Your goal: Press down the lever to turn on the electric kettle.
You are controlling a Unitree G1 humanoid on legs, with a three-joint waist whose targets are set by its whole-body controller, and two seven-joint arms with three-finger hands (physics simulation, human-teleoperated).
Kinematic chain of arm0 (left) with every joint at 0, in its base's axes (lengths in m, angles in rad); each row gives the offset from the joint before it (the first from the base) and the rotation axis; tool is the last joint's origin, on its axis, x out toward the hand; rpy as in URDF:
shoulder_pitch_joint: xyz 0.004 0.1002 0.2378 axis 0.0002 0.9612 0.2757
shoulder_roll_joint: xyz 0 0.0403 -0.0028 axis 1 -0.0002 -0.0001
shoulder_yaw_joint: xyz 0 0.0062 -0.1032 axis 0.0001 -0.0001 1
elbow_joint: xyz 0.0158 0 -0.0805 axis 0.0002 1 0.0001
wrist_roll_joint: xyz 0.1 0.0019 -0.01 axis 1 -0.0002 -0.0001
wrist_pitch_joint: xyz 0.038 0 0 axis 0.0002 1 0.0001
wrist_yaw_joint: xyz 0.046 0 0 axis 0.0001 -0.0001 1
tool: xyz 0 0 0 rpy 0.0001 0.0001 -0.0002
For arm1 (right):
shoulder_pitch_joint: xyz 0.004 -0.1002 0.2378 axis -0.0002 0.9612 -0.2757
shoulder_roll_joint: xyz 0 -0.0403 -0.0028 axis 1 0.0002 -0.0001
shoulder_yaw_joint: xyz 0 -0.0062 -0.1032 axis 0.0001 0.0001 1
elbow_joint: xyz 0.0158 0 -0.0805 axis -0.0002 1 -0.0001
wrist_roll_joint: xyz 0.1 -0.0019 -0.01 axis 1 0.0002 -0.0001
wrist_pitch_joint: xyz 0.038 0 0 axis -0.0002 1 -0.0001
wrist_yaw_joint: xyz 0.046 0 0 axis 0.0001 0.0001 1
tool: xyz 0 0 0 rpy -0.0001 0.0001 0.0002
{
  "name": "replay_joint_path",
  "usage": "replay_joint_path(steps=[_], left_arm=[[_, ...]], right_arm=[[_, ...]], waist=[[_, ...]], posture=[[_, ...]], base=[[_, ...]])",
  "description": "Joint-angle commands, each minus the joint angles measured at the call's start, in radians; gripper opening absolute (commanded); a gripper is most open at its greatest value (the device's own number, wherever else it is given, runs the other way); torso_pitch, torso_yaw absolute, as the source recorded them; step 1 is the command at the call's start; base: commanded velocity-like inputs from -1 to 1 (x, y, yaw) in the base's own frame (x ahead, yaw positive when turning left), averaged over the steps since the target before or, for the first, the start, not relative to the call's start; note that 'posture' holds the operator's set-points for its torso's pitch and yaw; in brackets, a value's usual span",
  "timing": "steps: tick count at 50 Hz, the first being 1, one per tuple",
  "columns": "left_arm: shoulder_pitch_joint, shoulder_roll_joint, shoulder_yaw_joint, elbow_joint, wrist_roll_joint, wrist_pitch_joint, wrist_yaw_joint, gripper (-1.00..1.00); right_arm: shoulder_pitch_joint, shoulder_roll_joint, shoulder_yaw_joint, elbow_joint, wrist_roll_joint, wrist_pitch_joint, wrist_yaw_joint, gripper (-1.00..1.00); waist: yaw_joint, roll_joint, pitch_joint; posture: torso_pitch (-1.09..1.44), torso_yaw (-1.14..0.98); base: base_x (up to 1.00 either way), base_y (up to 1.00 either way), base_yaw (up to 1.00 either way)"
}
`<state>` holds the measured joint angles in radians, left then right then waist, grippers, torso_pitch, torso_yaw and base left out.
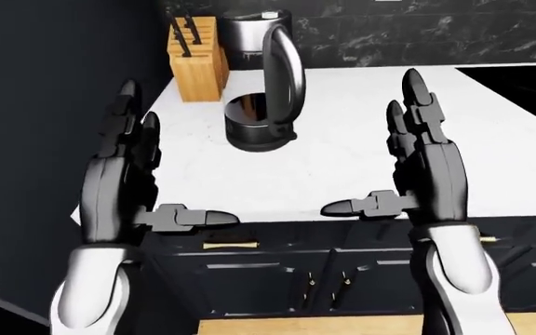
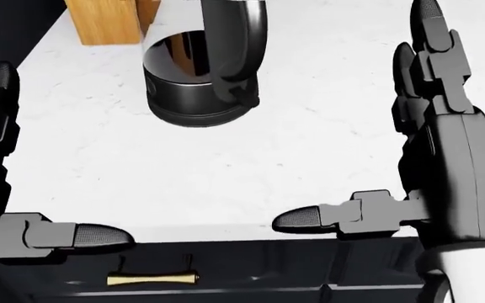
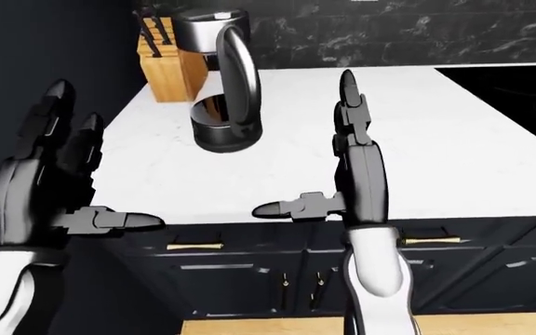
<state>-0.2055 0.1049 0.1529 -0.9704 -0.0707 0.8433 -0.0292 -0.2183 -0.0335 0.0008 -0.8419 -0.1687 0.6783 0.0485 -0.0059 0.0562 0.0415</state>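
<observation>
The electric kettle (image 1: 263, 87) is black and chrome and stands on the white marble counter (image 1: 342, 164), near the counter's left end in the left-eye view. Its tall handle (image 2: 236, 44) faces me. At the foot of the handle a small dark piece (image 2: 239, 95) sits over the base; I cannot tell whether this is the lever. My left hand (image 1: 170, 167) is open at the lower left, over the counter's corner. My right hand (image 1: 370, 146) is open to the right of the kettle, fingers pointing up. Neither hand touches the kettle.
A wooden knife block (image 1: 198, 59) stands beside the kettle toward the top left. A black cooktop (image 1: 529, 87) lies at the counter's right. Dark cabinets with brass handles (image 1: 230, 245) run below the counter edge. A dark wall (image 1: 45, 105) fills the left.
</observation>
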Motion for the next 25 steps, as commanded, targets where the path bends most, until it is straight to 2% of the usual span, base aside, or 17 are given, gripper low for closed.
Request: replay_joint_path(steps=[1, 2, 3, 4, 7, 10, 12, 13, 14, 15, 17, 20, 23, 25], left_arm=[[-0.012, 0.005, 0.006, -0.017, 0.004, -0.028, 0.002, 1.0], [-0.013, 0.006, 0.007, -0.017, 0.004, -0.028, 0.002, 1.0], [-0.013, 0.005, 0.007, -0.016, 0.004, -0.029, 0.002, 1.0], [-0.011, 0.005, 0.006, -0.015, 0.005, -0.032, 0.001, 1.0], [-0.009, 0.004, 0.007, -0.015, 0.005, -0.033, 0.001, 1.0], [-0.008, 0.004, 0.004, -0.014, 0.007, -0.035, 0.001, 1.0], [-0.006, 0.002, 0.003, -0.016, 0.007, -0.035, 0.0, 1.0], [-0.004, 0.002, 0.001, -0.015, 0.008, -0.037, 0.0, 1.0], [-0.006, 0.002, 0.0, -0.017, 0.009, -0.034, 0.001, 1.0], [-0.007, 0.002, 0.001, -0.018, 0.009, -0.032, 0.0, 1.0], [-0.008, 0.002, 0.001, -0.02, 0.009, -0.03, 0.0, 1.0], [-0.003, 0.001, -0.001, -0.018, 0.011, -0.036, -0.001, 1.0], [-0.002, -0.001, -0.003, -0.019, 0.012, -0.038, -0.002, 1.0], [0.001, -0.002, -0.001, -0.016, 0.012, -0.044, -0.003, 1.0]], right_arm=[[-0.014, 0.001, 0.0, -0.013, 0.003, -0.026, 0.001, 1.0], [-0.015, 0.0, -0.001, -0.011, 0.004, -0.028, 0.001, 1.0], [-0.014, 0.0, -0.001, -0.012, 0.004, -0.028, 0.001, 1.0], [-0.014, 0.0, 0.0, -0.013, 0.003, -0.027, 0.001, 1.0], [-0.013, 0.001, 0.002, -0.015, 0.003, -0.026, 0.0, 1.0], [-0.012, 0.002, 0.004, -0.019, 0.001, -0.022, -0.001, 1.0], [-0.012, 0.003, 0.002, -0.017, 0.003, -0.024, -0.001, 1.0], [-0.012, 0.002, 0.0, -0.012, 0.004, -0.028, -0.001, 1.0], [-0.014, 0.001, -0.002, -0.01, 0.005, -0.029, 0.0, 1.0], [-0.015, 0.001, -0.002, -0.009, 0.005, -0.03, 0.0, 1.0], [-0.014, 0.001, -0.003, -0.008, 0.006, -0.033, 0.0, 1.0], [-0.012, 0.002, 0.001, -0.012, 0.006, -0.03, -0.002, 1.0], [-0.011, 0.001, 0.002, -0.015, 0.003, -0.028, -0.002, 1.0], [-0.011, 0.002, 0.004, -0.017, 0.002, -0.027, -0.002, 1.0]], waist=[[0.0, 0.026, -0.022], [0.015, -0.008, -0.013], [0.009, 0.012, -0.012], [0.012, 0.013, -0.009], [0.015, -0.005, -0.016], [0.017, -0.034, -0.005], [0.019, -0.064, -0.006], [0.02, -0.087, -0.012], [0.019, -0.122, -0.025], [0.01, -0.104, -0.022], [0.012, -0.107, -0.01], [0.009, -0.083, -0.011], [0.006, -0.051, -0.002], [0.001, -0.015, -0.007]], posture=[[0.0, 0.0], [0.0, 0.0], [0.0, 0.0], [0.0, 0.0], [0.0, 0.0], [0.0, 0.0], [0.0, 0.0], [0.0, 0.0], [0.0, 0.0], [0.0, 0.0], [0.0, 0.0], [0.0, 0.0], [0.0, 0.0], [0.0, 0.0]], base=[[0.16, 0.0, 0.0], [0.16, 0.0, 0.0], [0.16, 0.0, 0.0], [0.16, 0.0, 0.0], [0.16, 0.0, 0.0], [0.16, 0.0, 0.0], [0.16, 0.0, 0.0], [0.16, 0.0, 0.0], [0.16, 0.0, 0.0], [0.16, 0.0, 0.0], [0.16, 0.0, 0.0], [0.16, 0.0, 0.0], [0.16, 0.0, 0.0], [0.15, 0.0, 0.0]])
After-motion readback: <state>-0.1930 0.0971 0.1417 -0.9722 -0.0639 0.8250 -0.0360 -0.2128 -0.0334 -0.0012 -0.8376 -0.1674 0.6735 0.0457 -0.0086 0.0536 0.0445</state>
